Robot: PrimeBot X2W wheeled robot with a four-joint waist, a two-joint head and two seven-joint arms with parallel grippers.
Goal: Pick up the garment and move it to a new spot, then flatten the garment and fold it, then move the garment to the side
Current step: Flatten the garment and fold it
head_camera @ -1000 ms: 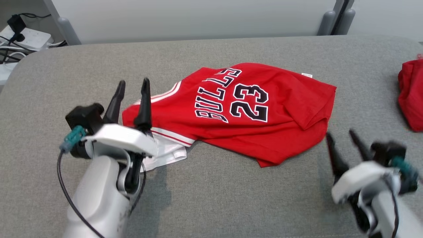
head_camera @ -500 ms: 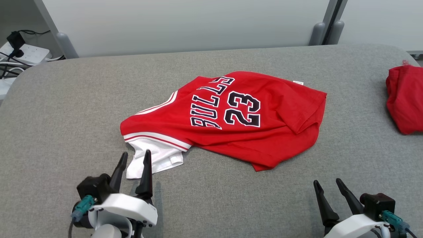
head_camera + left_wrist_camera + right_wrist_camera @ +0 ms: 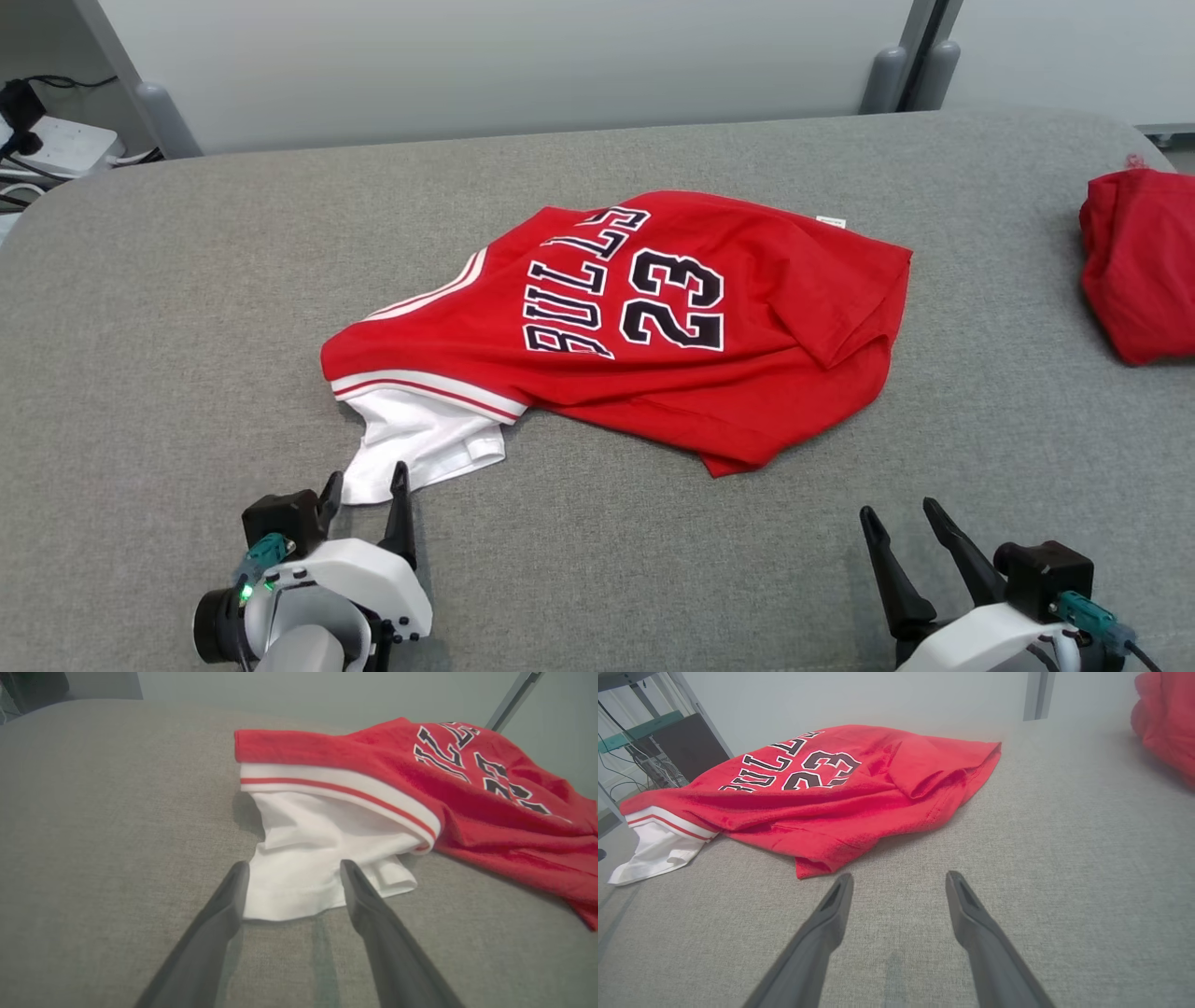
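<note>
Fingers (image 3: 371,919) of our left gripper (image 3: 366,474) stand spread wide and empty, tips just short of the white sleeve (image 3: 420,448) that pokes out at the near-left corner of the Bulls jersey (image 3: 653,308); we judge that loose flap the easiest place to pinch. The jersey lies rumpled, number up, on the grey padded table (image 3: 187,280), not yet flattened. Our right gripper (image 3: 898,509), equally wide and holding nothing, sits apart from the jersey's near hem, likely placed for a two-handed lift. Right of the jersey lies another red cloth (image 3: 1139,271).
</note>
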